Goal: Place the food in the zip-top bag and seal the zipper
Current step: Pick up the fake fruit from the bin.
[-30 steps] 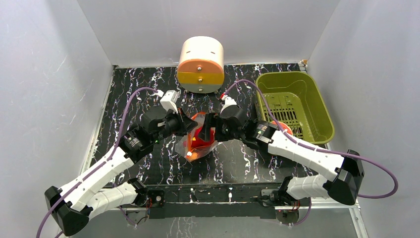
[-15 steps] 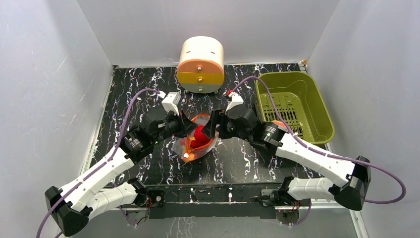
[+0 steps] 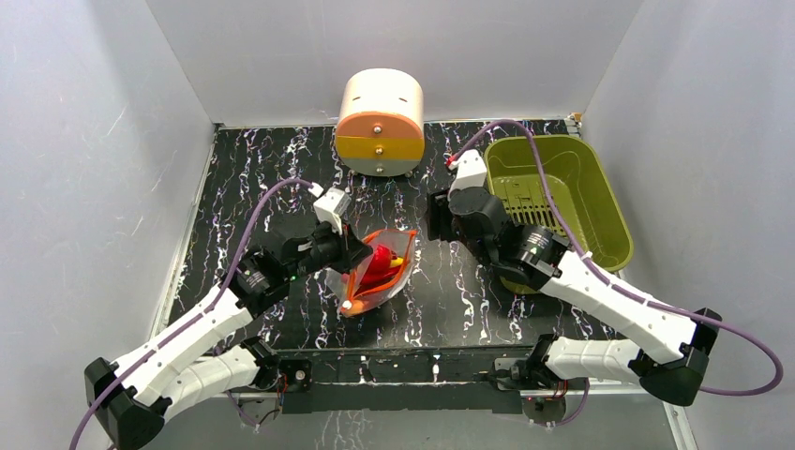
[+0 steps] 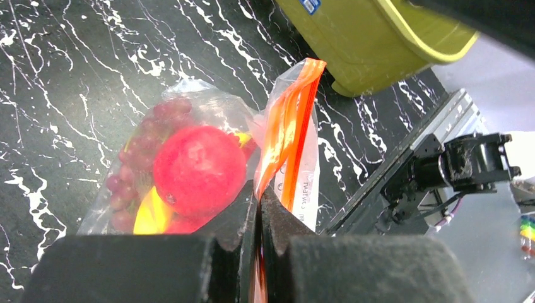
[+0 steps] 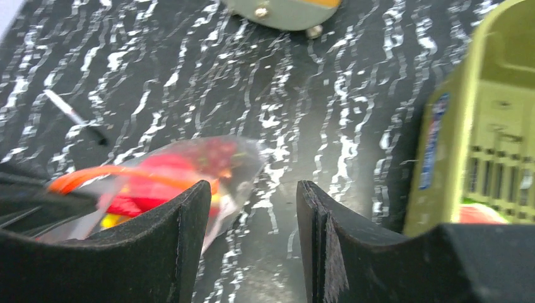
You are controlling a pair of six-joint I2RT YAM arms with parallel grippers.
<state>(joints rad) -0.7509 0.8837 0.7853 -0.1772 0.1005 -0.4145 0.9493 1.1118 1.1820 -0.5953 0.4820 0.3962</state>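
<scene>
The clear zip-top bag [image 3: 382, 274] lies mid-table with food inside. In the left wrist view a red round fruit [image 4: 199, 170], a yellow banana [image 4: 148, 218] and a bumpy purplish-red piece [image 4: 135, 158] show through the plastic. My left gripper [image 3: 354, 261] [image 4: 258, 197] is shut on the bag's orange-red zipper [image 4: 290, 120] and holds that edge up. The white slider [image 3: 348, 305] sits at the near end of the strip. My right gripper [image 3: 436, 217] [image 5: 252, 189] hangs open and empty, right of the bag [image 5: 189, 164] and apart from it.
The olive-green bin [image 3: 600, 202] [image 5: 454, 145] stands at the back right, close beside my right wrist. A reddish piece [image 5: 479, 214] shows inside it. A cream and orange round container [image 3: 380, 122] stands at the back middle. The table's metal front rail [image 4: 404, 170] is near.
My right gripper has let go of the bag's mouth and drawn back to the right toward the bin, jaws narrowing. The bag's mouth still stands open. My left gripper still pinches the zipper.
</scene>
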